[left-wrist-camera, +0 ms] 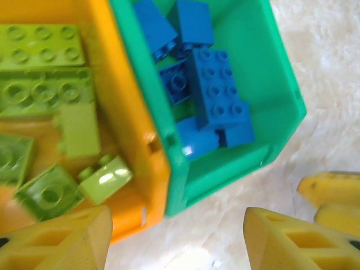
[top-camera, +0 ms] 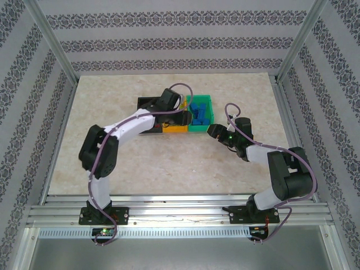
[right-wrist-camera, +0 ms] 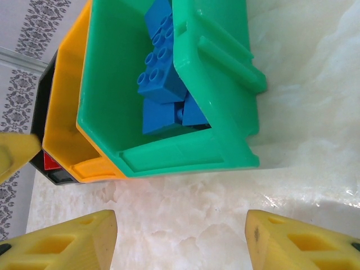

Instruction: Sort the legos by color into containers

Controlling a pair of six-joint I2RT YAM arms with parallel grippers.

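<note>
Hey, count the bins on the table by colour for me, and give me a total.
Black bin: 1
Orange bin: 1
Green bin: 1
Total: 3

We see three open-top bins in a row on the pale marbled table: a black plastic bin, an orange-yellow plastic bin, and a green plastic bin holding blue studded bricks. The left gripper hangs over the orange-yellow one; the right gripper is just beside the green one.
</note>
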